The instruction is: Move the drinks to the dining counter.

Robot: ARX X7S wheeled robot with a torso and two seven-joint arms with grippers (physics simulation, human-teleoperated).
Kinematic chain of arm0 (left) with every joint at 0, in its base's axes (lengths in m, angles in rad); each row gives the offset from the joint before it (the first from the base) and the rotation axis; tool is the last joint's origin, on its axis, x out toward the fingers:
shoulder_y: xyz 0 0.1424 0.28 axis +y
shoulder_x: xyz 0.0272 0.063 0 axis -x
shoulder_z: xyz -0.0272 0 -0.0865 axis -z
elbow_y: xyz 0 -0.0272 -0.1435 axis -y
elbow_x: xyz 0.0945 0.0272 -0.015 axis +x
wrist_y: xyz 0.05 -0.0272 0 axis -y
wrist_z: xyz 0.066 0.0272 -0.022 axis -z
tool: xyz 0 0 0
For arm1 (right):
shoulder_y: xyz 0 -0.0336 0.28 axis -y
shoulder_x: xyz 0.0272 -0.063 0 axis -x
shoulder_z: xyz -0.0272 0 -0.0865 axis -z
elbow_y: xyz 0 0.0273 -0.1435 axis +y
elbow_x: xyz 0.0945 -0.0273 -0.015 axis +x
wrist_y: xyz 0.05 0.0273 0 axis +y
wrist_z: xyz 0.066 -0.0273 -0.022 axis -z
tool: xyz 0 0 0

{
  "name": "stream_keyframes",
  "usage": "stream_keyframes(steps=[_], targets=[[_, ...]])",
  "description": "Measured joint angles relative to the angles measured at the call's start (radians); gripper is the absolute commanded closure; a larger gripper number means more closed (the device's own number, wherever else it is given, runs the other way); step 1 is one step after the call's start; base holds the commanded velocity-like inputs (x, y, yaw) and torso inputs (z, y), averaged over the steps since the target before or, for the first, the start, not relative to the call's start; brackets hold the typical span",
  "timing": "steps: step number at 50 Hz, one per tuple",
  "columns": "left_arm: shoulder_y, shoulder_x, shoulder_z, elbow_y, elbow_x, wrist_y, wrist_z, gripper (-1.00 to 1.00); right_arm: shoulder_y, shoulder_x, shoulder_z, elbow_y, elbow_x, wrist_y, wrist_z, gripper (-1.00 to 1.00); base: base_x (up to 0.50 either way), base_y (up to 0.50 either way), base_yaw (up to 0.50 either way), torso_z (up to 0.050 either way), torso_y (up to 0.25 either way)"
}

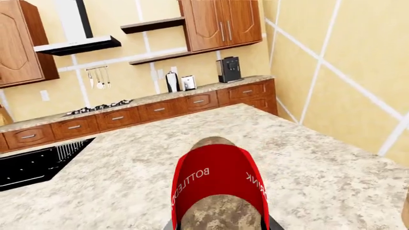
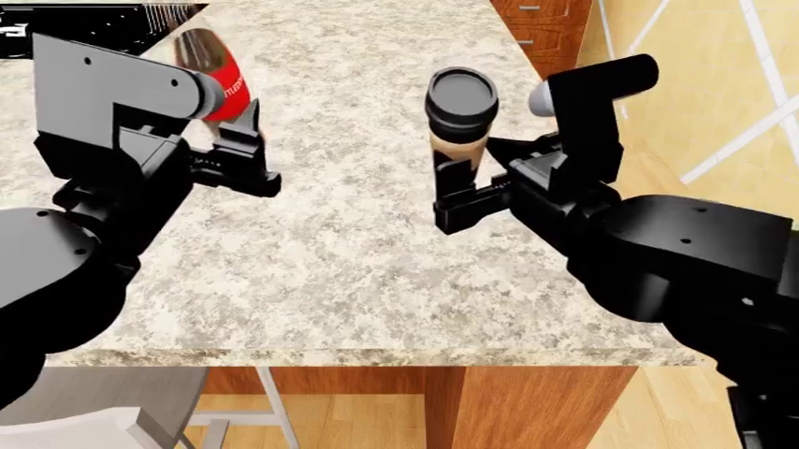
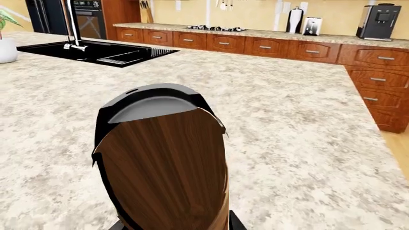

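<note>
Left gripper (image 1: 217, 225) grips the cola bottle (image 1: 219, 189) low over the dining counter (image 1: 319, 163); released tilted, it could tip (contact with the top is unclear). From the head camera, the right gripper (image 2: 459, 192) clamps the cork-sleeved cup (image 2: 459, 126) above the same counter, apart from the bottle. Its wrist view hides the cup's base, so a drop might topple it.
</note>
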Motion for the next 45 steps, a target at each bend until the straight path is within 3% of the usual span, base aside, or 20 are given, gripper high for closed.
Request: stream_keyframes(steps=[45], targets=[[0.009, -0.016, 0.054, -0.028, 0.001, -0.030, 0.001, 1.00, -0.125, -0.002, 0.007, 0.078, 0.005, -0.071, -0.044, 1.00, 0.00, 0.00, 0.00, 0.000, 0.002]])
